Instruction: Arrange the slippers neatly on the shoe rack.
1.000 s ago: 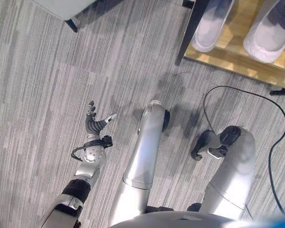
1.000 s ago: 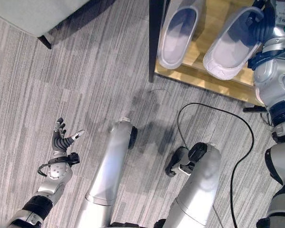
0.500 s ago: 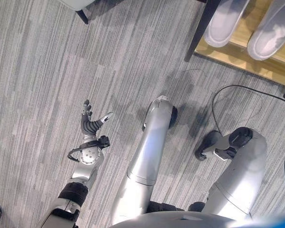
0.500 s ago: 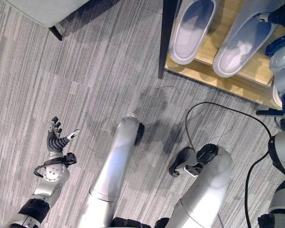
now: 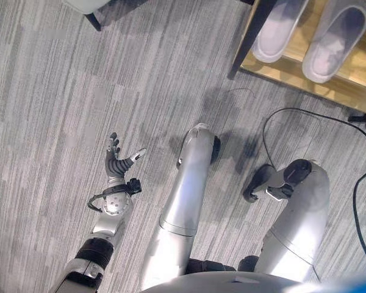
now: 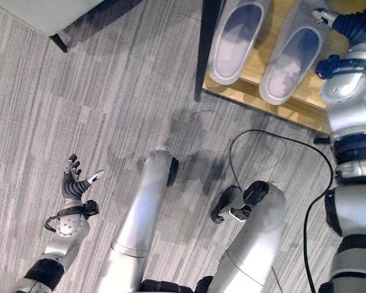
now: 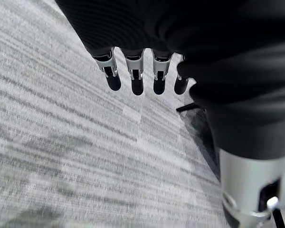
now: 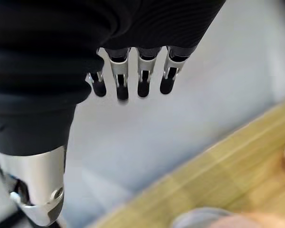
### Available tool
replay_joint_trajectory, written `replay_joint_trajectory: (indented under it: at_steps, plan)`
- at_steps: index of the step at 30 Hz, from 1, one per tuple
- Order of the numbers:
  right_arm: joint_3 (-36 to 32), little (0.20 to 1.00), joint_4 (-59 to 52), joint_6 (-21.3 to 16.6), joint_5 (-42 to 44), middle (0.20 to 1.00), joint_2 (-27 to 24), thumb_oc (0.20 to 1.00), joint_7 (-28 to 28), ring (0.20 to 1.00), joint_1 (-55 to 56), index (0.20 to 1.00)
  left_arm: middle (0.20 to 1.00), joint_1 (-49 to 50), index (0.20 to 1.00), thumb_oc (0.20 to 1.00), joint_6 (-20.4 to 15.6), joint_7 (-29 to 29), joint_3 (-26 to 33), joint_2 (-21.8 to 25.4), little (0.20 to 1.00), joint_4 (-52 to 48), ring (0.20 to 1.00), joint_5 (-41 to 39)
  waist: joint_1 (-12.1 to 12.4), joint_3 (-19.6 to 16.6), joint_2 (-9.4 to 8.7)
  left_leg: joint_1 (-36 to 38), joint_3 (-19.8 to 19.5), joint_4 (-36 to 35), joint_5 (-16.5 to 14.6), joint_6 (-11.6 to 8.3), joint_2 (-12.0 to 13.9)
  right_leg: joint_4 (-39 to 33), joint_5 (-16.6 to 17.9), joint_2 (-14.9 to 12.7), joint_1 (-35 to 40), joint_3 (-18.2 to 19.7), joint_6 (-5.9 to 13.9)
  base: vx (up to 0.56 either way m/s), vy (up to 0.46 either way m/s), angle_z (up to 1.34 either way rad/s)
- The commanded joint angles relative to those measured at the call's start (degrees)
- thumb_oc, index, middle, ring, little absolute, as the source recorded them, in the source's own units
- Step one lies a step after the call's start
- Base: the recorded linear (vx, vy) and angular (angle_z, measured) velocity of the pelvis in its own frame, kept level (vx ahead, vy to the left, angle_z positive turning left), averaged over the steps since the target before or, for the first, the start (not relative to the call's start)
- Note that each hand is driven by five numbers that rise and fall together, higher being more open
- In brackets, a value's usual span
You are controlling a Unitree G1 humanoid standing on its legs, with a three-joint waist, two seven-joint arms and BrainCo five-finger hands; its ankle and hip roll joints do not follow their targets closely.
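Two pale grey open-backed slippers (image 6: pixel 235 39) (image 6: pixel 290 61) lie side by side on the light wooden shoe rack (image 6: pixel 256 97). Right hand (image 6: pixel 348 21) above them, fingers straight, empty. Left hand (image 5: pixel 118 160) open over floor. Nudge toes level, gently.

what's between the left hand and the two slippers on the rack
In the right eye view, bare grey carpet lies between the open left hand and the slippers, then the shoe rack's dark upright post beside the nearer slipper.
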Motion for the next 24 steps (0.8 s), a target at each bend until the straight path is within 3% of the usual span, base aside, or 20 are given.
replay_joint_trajectory:
  at_steps: [1,7,12,20,24]
  plan:
    - [1.35,1.000,1.77,-1.61,0.64,1.000,0.61,1.000,-3.86,1.000,-2.74,1.000,1.000,2.03,1.000,1.000,-0.78,2.03,2.08,-0.97,1.000,0.87,1.000,1.46,0.77,-1.22,-0.69,2.21,-5.02,1.40,-5.31,-0.63,2.02,0.67,0.46,-0.79,-0.19,2.56,-2.20,0.00,0.000,0.00]
    - [-0.28,1.000,2.27,-2.45,3.81,1.000,5.37,1.000,-2.18,1.000,-0.09,1.000,1.000,1.84,1.000,1.000,-0.66,2.54,1.85,-0.80,1.000,1.28,1.000,2.01,0.60,-0.61,-0.72,2.21,-4.71,2.51,-5.65,-0.46,2.34,2.03,0.13,-0.49,-0.53,3.39,-2.30,0.00,0.001,-0.01]
    - [-1.48,1.000,2.67,-3.55,6.76,1.000,12.69,1.000,-1.88,1.000,2.25,1.000,1.000,0.96,1.000,1.000,-0.61,3.31,2.24,-1.11,1.000,2.31,1.000,1.35,0.42,-0.16,-1.28,2.21,-4.66,3.37,-6.00,-0.25,2.68,2.90,-0.17,-0.19,-0.42,3.78,-2.30,0.00,0.000,-0.02]
    - [-2.13,1.000,2.88,-4.12,9.18,1.000,18.27,1.000,-1.68,1.000,3.09,1.000,1.000,0.50,1.000,1.000,-0.57,4.26,2.32,-0.92,1.000,2.94,1.000,1.67,0.56,-0.01,-1.69,2.21,-4.69,3.59,-6.10,-0.22,3.04,2.80,0.13,-0.16,-0.06,3.64,-2.05,0.00,0.000,-0.01]
    - [-3.35,1.000,3.92,-5.99,13.58,1.000,25.36,1.000,-2.09,1.000,3.88,1.000,1.000,-0.08,1.000,1.000,-0.59,5.34,2.07,-1.19,1.000,3.52,1.000,1.82,0.62,0.02,-1.35,2.21,-4.36,4.26,-6.49,0.03,3.22,3.76,-0.03,0.20,-0.25,3.98,-2.20,0.01,0.005,-0.03]
